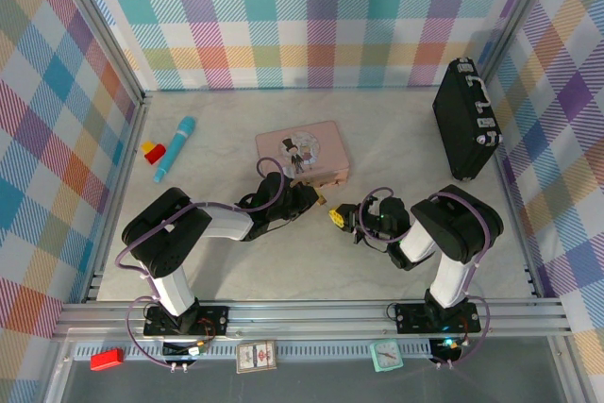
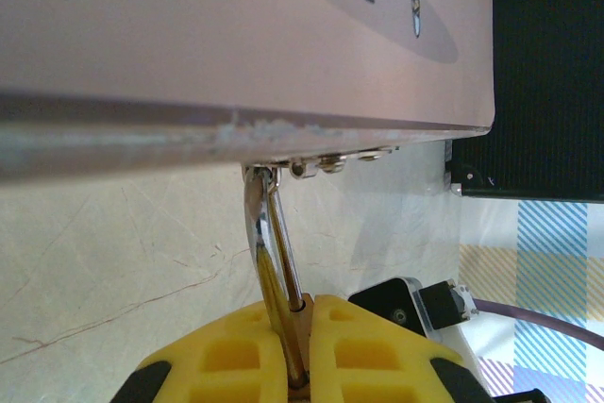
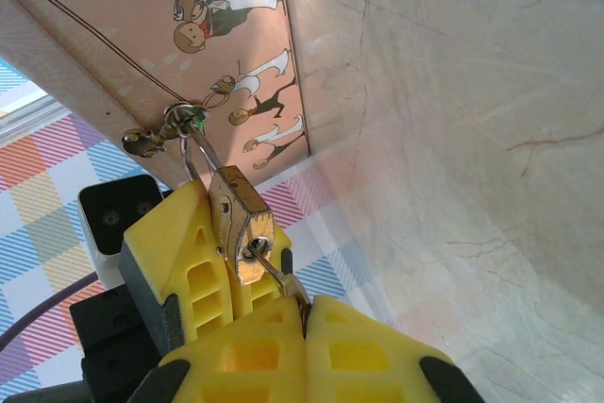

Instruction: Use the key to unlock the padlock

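The brass padlock (image 3: pixel 241 219) hangs by its silvery shackle (image 2: pixel 267 243) from the clasp on the front of the pink tin (image 1: pixel 302 153). My left gripper (image 2: pixel 304 365) is shut on the padlock's body, with its yellow fingers (image 3: pixel 184 266) on either side of it. The thin key (image 3: pixel 279 276) is stuck into the keyhole in the padlock's bottom face. My right gripper (image 3: pixel 307 313) is shut on the key's head, just below the padlock. In the top view the two grippers meet in front of the tin's near right corner, left (image 1: pixel 317 198) and right (image 1: pixel 342 218).
A black case (image 1: pixel 465 120) stands at the back right by the wall. A teal marker (image 1: pixel 175 146) and a red and yellow block (image 1: pixel 153 150) lie at the left. Checked walls close the table on three sides.
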